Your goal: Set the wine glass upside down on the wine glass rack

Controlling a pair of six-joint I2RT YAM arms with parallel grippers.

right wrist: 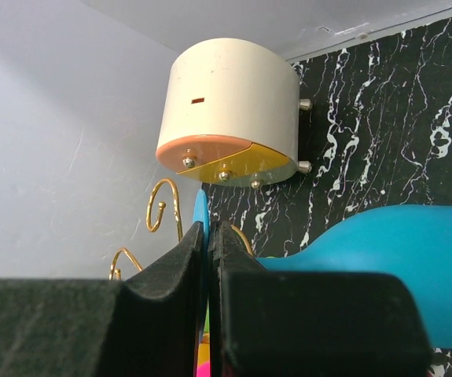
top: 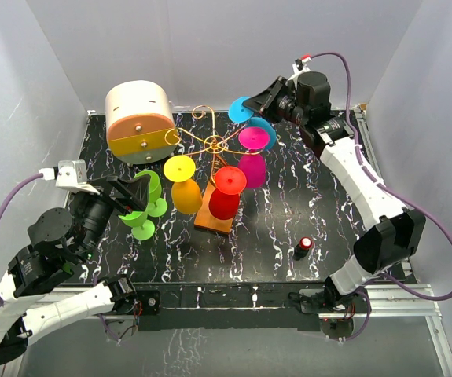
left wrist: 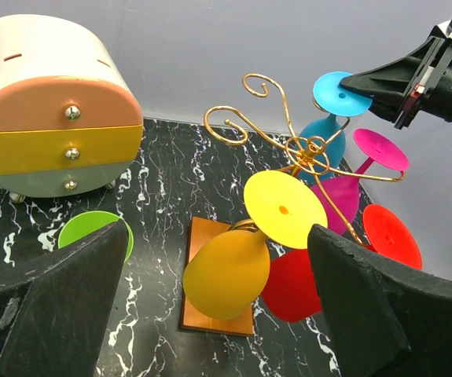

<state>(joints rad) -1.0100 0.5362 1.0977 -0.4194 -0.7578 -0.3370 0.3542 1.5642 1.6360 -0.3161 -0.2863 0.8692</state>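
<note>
Wine glass [right wrist: 383, 251], foot pinched in right jaws

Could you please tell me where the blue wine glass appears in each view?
Top external: blue wine glass upper centre-right, at the right gripper.
Left wrist: upper right.
Right wrist: lower right, its foot pinched edge-on.
Shared landmark: the cream drum-shaped box.

**Rack crowded, near right open**

Hanging glasses [top: 227, 192] crowd the wine glass rack [top: 214, 144] on its near and right sides, and the drum box [top: 139, 118] stands close at far left. Open surface [top: 273, 236] lies near right, save a small red-topped object [top: 303, 247].
</note>
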